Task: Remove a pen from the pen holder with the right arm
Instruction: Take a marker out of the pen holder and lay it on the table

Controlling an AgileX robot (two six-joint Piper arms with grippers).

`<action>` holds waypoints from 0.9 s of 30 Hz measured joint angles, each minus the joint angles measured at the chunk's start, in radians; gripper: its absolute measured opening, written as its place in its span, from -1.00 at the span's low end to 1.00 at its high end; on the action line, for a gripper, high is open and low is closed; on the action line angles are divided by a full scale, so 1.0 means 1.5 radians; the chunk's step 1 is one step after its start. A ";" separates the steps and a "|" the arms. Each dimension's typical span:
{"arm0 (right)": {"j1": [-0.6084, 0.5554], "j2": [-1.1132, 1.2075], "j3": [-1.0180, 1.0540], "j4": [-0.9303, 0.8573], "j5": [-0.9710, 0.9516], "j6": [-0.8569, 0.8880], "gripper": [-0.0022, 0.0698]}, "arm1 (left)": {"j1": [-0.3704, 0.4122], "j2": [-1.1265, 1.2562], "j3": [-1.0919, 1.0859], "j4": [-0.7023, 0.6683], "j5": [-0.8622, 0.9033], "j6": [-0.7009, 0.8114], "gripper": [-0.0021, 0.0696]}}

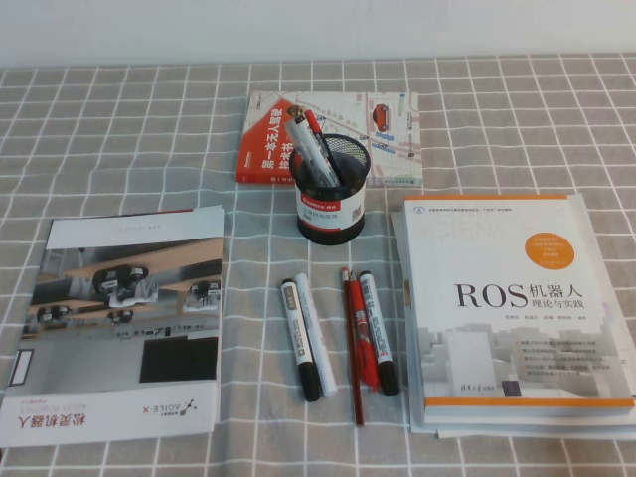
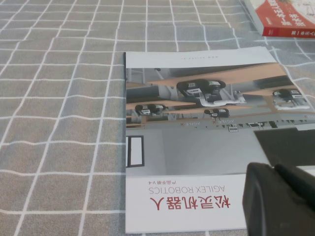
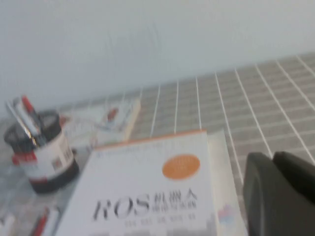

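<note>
Setting: desk in an office or robotics lab.
Evidence:
- table under a grey checked cloth, set against a plain white wall;
- mesh pen holder with pens in it;
- loose markers laid in a row;
- ROS textbook on a stack;
- AgileX Robotics brochure showing robots;
- red book with a street-map cover.

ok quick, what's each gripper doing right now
Left gripper: shut, empty, short of the brochure.
Right gripper: shut, empty, short of the ROS book, apart from the pen holder.
</note>
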 joint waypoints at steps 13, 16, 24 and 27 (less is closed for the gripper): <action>0.000 0.000 0.000 0.151 -0.096 0.000 -0.97 | 0.000 0.000 0.000 0.000 0.000 0.000 -0.95; 0.000 0.000 0.000 0.161 -0.080 -0.002 -0.97 | 0.000 0.000 0.000 0.000 0.000 0.000 -0.95; 0.000 0.001 0.000 0.168 0.002 -0.010 -0.97 | 0.000 0.000 0.000 0.000 0.000 0.000 -0.95; 0.000 0.006 0.000 0.167 0.006 -0.010 -0.97 | 0.000 0.000 0.000 0.000 0.000 0.000 -0.95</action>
